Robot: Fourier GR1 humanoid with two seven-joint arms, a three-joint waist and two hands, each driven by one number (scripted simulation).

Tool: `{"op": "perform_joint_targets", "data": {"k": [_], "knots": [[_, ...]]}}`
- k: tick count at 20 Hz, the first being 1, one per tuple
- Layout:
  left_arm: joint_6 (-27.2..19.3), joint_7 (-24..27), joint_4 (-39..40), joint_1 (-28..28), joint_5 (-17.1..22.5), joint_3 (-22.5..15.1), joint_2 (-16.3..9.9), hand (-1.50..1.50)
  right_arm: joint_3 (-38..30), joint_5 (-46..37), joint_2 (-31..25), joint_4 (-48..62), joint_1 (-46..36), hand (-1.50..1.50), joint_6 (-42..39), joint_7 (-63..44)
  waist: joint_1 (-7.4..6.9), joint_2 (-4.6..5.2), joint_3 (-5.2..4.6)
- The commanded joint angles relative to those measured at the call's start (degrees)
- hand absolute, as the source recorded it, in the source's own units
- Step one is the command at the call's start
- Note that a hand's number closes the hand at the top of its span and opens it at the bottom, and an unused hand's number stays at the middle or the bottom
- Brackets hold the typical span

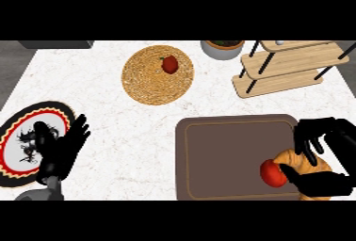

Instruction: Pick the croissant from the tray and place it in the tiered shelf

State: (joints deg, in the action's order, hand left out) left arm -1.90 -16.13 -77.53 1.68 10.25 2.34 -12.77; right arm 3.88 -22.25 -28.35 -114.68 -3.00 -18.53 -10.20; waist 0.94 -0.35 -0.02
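The croissant [300,162] lies on the brown tray [222,160], touching a red tomato [272,172]. The right hand [321,157] curls around the croissant. The wooden tiered shelf [292,66] stands at the back of the counter [104,117]. The left hand [61,148] rests open over a plate [17,141].

Kitchen: marble counter [104,117] w/ serving tray [230,160], woven placemat [149,82], decorated plate [17,141], wooden tiered shelf [292,66].
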Motion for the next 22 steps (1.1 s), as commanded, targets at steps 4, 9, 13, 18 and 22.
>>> {"op": "perform_joint_targets", "data": {"k": [4,9,13,18,22], "knots": [[-0.48,0.92,-0.53,-1.51,-1.77,-1.04,0.83,0.0,-16.34,14.76,-4.7,-9.64,-8.81,1.5,-6.39,-14.44,-0.61,0.11,-0.05],[-1.59,-1.84,0.65,3.18,-2.0,-0.78,1.45,0.0,-27.03,25.05,-12.43,-1.42,-18.89,1.5,-10.21,-18.65,-0.74,0.27,-0.03],[0.7,-2.18,1.62,4.72,-0.67,0.52,0.21,0.0,-25.87,26.63,-16.23,9.79,-29.96,1.5,-9.94,-23.53,-1.58,0.45,-0.04],[2.3,0.24,1.56,2.01,-0.48,1.02,0.48,0.0,-25.33,24.27,-18.93,19.53,-36.43,1.5,-10.03,-21.04,-1.54,0.42,-0.01],[0.21,-0.36,3.88,5.28,-2.28,0.16,2.07,0.0,-21.37,20.2,-20.8,32.13,-47.01,1.5,-9.06,-17.17,-2.01,0.61,-0.03]]}}
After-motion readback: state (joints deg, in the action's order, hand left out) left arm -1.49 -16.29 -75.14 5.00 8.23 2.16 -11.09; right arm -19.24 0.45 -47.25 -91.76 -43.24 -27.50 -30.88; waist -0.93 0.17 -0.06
